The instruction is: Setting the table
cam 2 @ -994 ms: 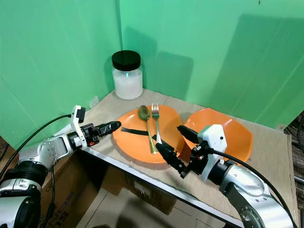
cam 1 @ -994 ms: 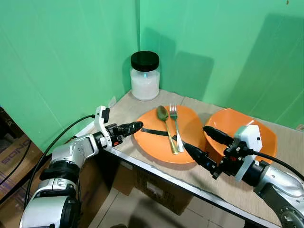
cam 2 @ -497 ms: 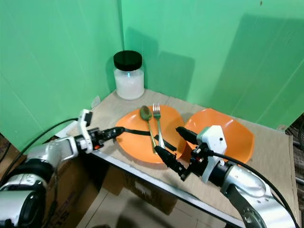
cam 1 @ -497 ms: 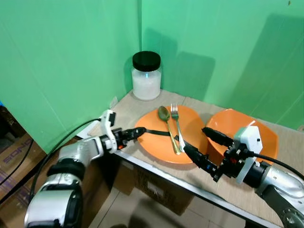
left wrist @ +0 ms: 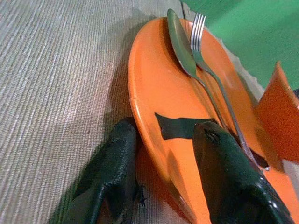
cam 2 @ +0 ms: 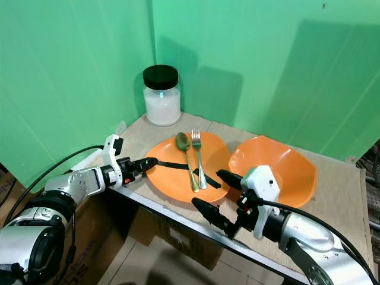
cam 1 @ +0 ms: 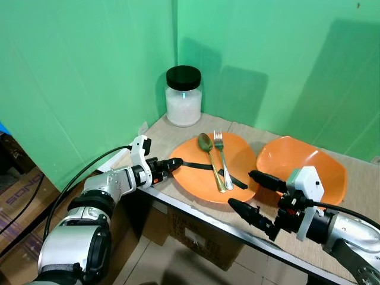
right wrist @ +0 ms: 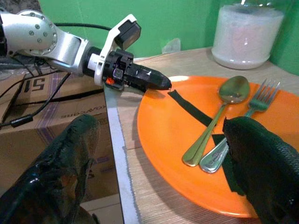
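Observation:
An orange plate [cam 1: 193, 178] lies on the table with a gold spoon [cam 1: 205, 142], a silver fork [cam 1: 217, 139] and a black strip [cam 1: 193, 165] on it. My left gripper [cam 1: 172, 165] is at the plate's left rim. In the left wrist view one finger [left wrist: 112, 177] is beside and under the rim and the other [left wrist: 224, 177] rests on top, not shut on the plate. My right gripper [cam 1: 240, 189] is open wide at the table's front edge, just off the plate's front right rim and holding nothing.
An orange bowl [cam 1: 303, 166] sits to the right of the plate, touching it. A white-filled jar [cam 1: 183, 98] with a black lid stands in the back corner against the green walls. Cardboard boxes [cam 1: 196, 237] lie under the woven-topped table [cam 1: 160, 133].
My right gripper has drawn back from over the plate's front rim toward the table edge, still open. My left gripper has stayed at the plate's left rim.

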Robot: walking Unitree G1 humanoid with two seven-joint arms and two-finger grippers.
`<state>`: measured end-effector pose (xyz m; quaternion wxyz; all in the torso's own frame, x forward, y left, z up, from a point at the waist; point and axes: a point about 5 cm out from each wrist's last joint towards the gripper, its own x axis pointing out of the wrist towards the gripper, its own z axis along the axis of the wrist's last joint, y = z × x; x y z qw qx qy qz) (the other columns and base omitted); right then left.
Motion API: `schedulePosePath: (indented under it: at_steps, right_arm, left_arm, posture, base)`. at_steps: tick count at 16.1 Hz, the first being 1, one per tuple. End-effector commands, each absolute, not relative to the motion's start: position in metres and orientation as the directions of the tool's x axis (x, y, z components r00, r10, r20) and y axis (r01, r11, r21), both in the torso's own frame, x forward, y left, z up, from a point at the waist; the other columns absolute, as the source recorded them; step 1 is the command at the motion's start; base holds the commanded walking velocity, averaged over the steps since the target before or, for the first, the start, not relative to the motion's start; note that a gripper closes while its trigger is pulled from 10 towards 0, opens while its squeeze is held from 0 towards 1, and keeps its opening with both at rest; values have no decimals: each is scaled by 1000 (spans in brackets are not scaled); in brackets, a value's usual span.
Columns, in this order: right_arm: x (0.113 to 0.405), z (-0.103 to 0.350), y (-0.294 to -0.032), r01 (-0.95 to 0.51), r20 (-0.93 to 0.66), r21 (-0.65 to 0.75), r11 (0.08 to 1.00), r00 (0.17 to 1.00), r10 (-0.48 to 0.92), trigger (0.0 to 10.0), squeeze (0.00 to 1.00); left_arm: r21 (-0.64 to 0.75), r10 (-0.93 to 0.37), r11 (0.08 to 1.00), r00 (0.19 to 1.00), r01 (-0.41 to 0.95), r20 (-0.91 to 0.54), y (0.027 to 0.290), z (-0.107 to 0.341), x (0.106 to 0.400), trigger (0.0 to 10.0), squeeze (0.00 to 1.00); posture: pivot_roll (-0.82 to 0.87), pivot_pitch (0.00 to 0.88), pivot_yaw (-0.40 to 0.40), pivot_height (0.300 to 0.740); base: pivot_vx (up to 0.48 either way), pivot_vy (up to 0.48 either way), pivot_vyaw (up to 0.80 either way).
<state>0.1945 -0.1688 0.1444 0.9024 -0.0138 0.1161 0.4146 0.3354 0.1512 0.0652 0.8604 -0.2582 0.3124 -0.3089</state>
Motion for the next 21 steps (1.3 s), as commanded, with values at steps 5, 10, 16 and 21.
schedulePosePath:
  at_steps: [5, 10, 16, 21]
  right_arm:
    - [195, 150, -170, -783, -236, 22, 622, 600, 764, 10000, 0]
    - [197, 151, -169, -786, -231, 14, 617, 598, 767, 10000, 0]
    - [199, 150, -168, -784, -221, 9, 620, 604, 766, 10000, 0]
    - [202, 150, -167, -779, -217, -2, 627, 613, 760, 10000, 0]
  left_arm:
    - [-593, -676, 719, 562, 362, -477, 152, 54, 330, 0, 0]
    - [-582, -704, 696, 556, 420, -442, 149, 64, 336, 0, 0]
    - [-532, -678, 726, 583, 435, -448, 149, 71, 342, 0, 0]
    - [-461, -545, 819, 716, 343, -436, 162, 83, 356, 0, 0]
  posture:
    - [-68, 0, 2, 740]
    - [-64, 0, 0, 740]
    - [-57, 0, -1, 740]
    - [-48, 0, -5, 740]
  base:
    - [0, 0, 0]
    - [0, 0, 0]
    - [0, 0, 0]
    - [0, 0, 0]
